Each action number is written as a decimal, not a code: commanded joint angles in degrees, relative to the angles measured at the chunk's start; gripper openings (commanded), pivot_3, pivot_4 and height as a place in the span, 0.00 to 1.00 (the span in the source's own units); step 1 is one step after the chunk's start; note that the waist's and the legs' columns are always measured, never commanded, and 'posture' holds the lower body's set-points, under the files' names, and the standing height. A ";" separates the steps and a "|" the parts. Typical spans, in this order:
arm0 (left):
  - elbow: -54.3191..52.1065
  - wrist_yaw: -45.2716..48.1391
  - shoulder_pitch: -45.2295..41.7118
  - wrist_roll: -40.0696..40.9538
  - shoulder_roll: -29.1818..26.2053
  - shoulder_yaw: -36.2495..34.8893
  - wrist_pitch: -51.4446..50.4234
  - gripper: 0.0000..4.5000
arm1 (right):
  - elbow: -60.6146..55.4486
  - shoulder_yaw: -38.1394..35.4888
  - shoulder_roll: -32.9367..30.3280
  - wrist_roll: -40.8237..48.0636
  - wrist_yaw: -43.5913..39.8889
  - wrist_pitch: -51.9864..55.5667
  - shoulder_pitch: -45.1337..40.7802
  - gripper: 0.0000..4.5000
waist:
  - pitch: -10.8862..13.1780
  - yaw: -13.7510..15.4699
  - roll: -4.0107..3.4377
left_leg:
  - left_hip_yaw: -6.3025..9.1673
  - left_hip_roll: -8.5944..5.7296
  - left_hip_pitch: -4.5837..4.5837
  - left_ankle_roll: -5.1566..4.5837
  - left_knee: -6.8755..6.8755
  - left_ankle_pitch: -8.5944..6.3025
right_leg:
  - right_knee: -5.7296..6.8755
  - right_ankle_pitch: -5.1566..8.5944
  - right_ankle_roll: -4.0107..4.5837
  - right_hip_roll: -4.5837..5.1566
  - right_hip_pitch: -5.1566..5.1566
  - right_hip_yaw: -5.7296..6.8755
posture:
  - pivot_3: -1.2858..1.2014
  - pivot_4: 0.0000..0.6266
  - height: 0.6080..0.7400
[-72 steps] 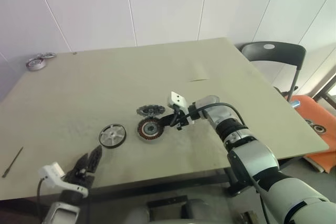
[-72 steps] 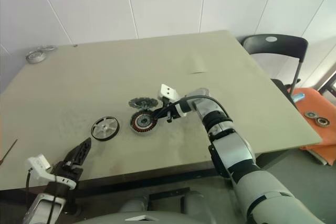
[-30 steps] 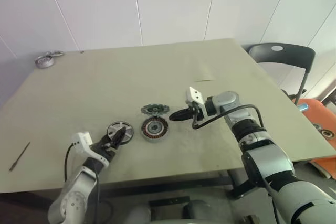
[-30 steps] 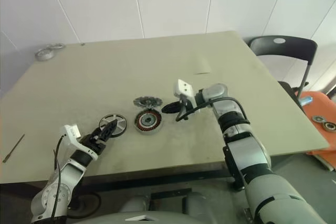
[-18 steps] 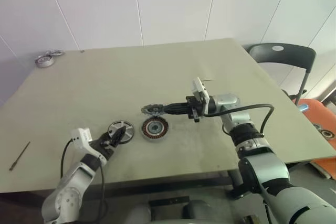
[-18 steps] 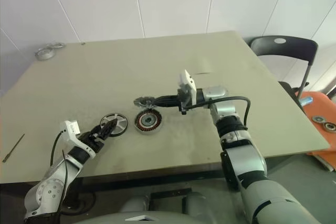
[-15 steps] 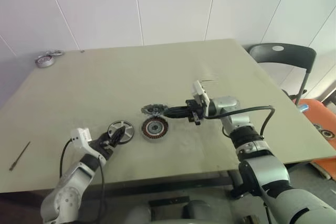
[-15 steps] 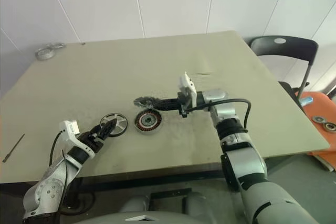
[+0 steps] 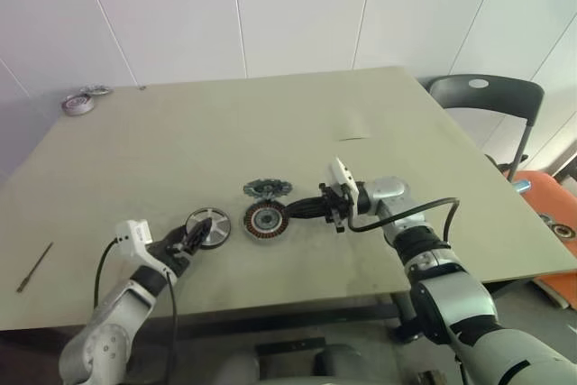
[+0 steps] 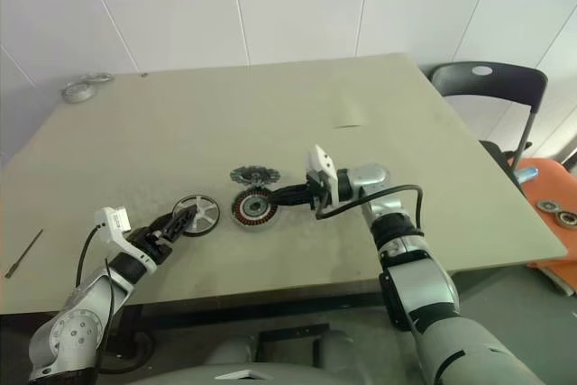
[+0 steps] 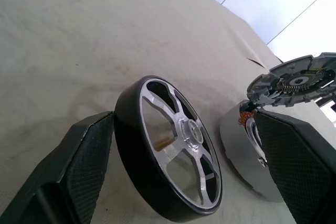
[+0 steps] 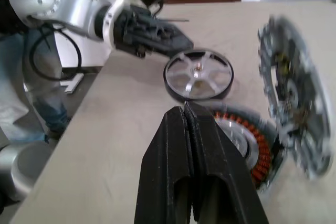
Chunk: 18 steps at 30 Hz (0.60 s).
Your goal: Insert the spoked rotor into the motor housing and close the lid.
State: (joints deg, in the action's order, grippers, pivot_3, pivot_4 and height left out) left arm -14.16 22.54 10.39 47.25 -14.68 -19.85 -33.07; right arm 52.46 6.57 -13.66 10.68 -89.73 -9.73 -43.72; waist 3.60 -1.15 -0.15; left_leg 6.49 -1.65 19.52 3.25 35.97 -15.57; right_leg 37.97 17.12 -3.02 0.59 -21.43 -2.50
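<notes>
The flat silver six-spoked rotor with its dark rim (image 9: 208,225) lies on the matte beige surface (image 9: 180,151), near the front edge. The left hand (image 9: 193,239) is spread wide, textured black fingers (image 11: 79,177) straddling the rim. Just beside it sits the squat round motor housing ringed with copper windings (image 9: 266,219). The right hand (image 9: 293,214), clenched empty, points at it. Behind rests a grey-green toothed disc (image 9: 268,189). Open surface all around.
</notes>
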 commanded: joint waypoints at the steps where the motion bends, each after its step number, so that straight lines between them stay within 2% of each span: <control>1: -2.13 0.47 -0.81 1.34 -1.03 -1.43 0.27 1.00 | 2.78 -0.42 -1.53 -1.31 0.16 -4.58 -0.52 0.01 | 0.00 0.01 0.01 | 0.00 0.00 0.00 0.00 0.00 0.00 | 0.00 0.00 0.00 0.00 0.00 0.00 | 0.52 0.00 1.00; 11: -1.01 2.02 -1.21 1.90 -2.70 -2.11 0.06 1.00 | -6.92 0.28 -7.80 5.31 -2.77 3.51 4.37 0.01 | 0.03 0.07 0.04 | 0.00 0.00 0.00 0.00 0.00 0.00 | 0.00 0.03 0.04 0.00 0.01 -0.01 | 0.52 0.00 1.00; 18: 0.06 4.35 -2.36 1.56 -3.72 -1.02 -0.69 1.00 | -10.84 -0.90 -7.77 5.73 -2.73 4.71 5.89 0.01 | 0.04 0.09 0.06 | -0.01 0.01 -0.02 0.00 0.01 0.00 | 0.00 0.09 0.10 -0.01 0.01 -0.01 | 0.52 0.00 1.00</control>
State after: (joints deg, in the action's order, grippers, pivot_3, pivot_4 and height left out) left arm -13.76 25.96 8.89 48.18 -17.73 -21.06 -33.54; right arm 43.80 6.77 -21.58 14.95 -92.10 -5.20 -37.11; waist 3.63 -1.06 -0.09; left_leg 6.47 -1.64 19.51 3.25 35.98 -15.57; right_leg 37.97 17.20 -2.91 0.59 -21.41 -2.51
